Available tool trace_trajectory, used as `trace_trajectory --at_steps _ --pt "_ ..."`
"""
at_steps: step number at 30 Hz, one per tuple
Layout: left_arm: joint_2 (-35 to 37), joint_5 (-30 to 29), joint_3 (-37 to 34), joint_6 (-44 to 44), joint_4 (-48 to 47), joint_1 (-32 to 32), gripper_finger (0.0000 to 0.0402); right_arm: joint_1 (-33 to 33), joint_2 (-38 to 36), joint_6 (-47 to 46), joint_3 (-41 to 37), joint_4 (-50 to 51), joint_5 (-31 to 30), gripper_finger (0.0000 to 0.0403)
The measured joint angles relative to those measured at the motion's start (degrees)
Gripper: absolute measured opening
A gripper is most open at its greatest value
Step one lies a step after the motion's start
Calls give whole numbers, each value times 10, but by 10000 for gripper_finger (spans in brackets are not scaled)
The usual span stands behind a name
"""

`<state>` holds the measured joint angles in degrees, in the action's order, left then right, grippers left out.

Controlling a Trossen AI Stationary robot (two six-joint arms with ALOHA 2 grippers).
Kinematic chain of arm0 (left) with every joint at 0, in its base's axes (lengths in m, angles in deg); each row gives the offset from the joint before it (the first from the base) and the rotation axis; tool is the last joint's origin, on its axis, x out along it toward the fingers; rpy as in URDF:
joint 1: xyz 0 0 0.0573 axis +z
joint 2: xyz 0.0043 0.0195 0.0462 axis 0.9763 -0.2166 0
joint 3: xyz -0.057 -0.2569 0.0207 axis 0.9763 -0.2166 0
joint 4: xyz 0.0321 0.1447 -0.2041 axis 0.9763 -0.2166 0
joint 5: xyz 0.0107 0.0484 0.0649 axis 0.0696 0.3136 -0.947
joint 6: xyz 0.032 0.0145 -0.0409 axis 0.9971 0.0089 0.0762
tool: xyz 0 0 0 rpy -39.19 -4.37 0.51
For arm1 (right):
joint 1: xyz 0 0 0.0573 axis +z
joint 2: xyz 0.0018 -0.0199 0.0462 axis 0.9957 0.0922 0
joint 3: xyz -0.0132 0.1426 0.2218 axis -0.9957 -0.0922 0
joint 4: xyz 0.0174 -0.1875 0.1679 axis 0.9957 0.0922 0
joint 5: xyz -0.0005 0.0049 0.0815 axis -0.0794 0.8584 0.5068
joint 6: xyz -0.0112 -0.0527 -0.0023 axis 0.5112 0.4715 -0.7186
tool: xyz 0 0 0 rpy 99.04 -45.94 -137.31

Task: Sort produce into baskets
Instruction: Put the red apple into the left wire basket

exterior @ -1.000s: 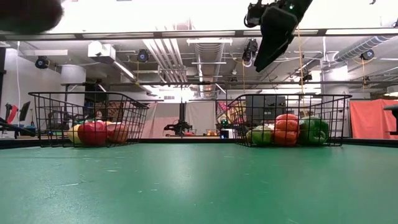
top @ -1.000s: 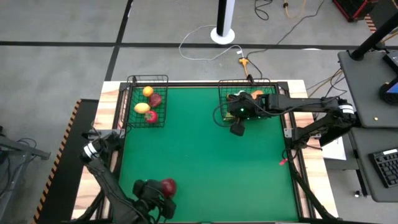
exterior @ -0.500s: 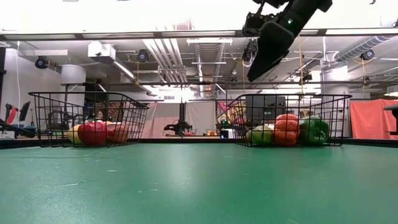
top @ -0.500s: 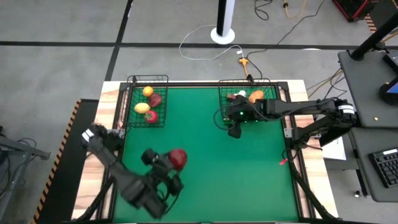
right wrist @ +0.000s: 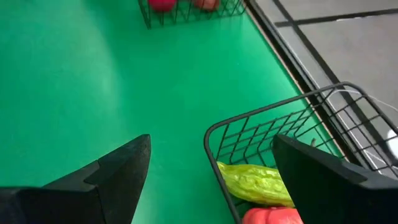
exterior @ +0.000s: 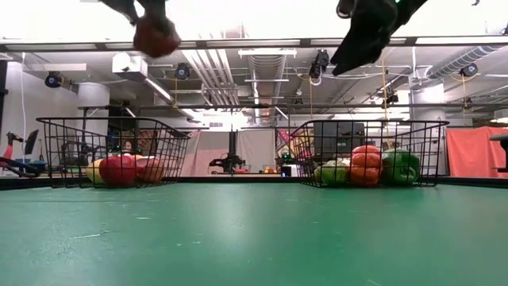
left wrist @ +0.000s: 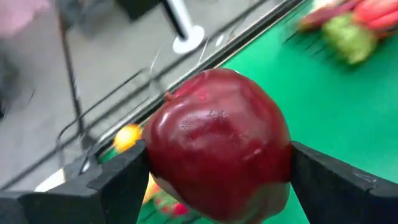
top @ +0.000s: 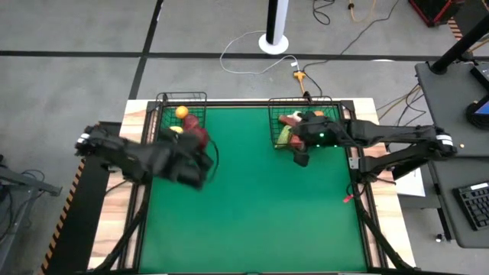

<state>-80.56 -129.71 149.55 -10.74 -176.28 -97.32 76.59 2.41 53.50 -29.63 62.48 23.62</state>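
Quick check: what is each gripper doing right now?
Left gripper: shut on the dark red apple, raised beside the left basket.
Right gripper: open, empty, at the right basket.

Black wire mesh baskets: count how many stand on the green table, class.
2. One black wire mesh basket stands at the table's far left; the other stands at the far right, under the right claw.

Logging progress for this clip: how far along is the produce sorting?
Nearly done. Both baskets already hold produce. The left claw grips a red apple above the left basket. The right claw is open, empty, by its basket. Nothing remains on the table.
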Motion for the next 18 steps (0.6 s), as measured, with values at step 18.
trace_trajectory --at_steps 18 --pt "102 216 -177 339 128 434 320 23 -11 -64 -9 1 41 327"
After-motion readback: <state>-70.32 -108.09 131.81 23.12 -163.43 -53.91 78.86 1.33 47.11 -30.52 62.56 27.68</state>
